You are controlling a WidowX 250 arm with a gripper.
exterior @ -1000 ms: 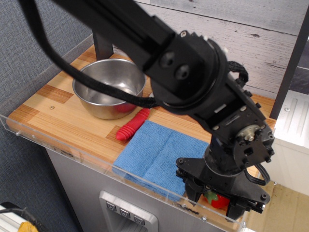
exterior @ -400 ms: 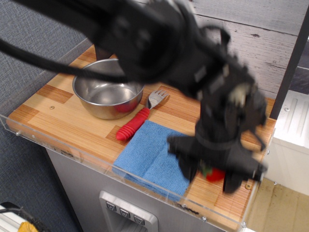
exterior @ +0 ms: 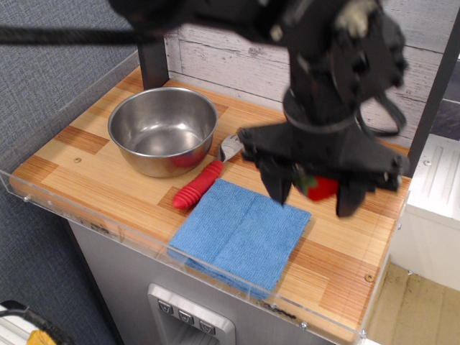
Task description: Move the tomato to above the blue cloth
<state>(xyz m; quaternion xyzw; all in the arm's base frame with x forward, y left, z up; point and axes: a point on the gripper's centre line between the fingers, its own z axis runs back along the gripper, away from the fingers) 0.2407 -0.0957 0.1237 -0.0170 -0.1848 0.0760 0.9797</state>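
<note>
My black gripper [exterior: 314,188] is shut on the tomato [exterior: 317,186], a small red toy fruit with a green cap, and holds it in the air between the two fingers [exterior: 277,184]. It hangs above the table to the right of the blue cloth [exterior: 240,233], which lies flat and folded near the table's front edge. The frame is blurred by motion around the arm.
A steel bowl [exterior: 163,131] stands at the back left. A fork with a red ribbed handle [exterior: 198,185] lies between bowl and cloth. A clear plastic wall [exterior: 108,215] runs along the front and left edges. A wooden plank wall [exterior: 237,61] is behind.
The gripper has risen from the table's front right corner with the tomato, almost straight up.
</note>
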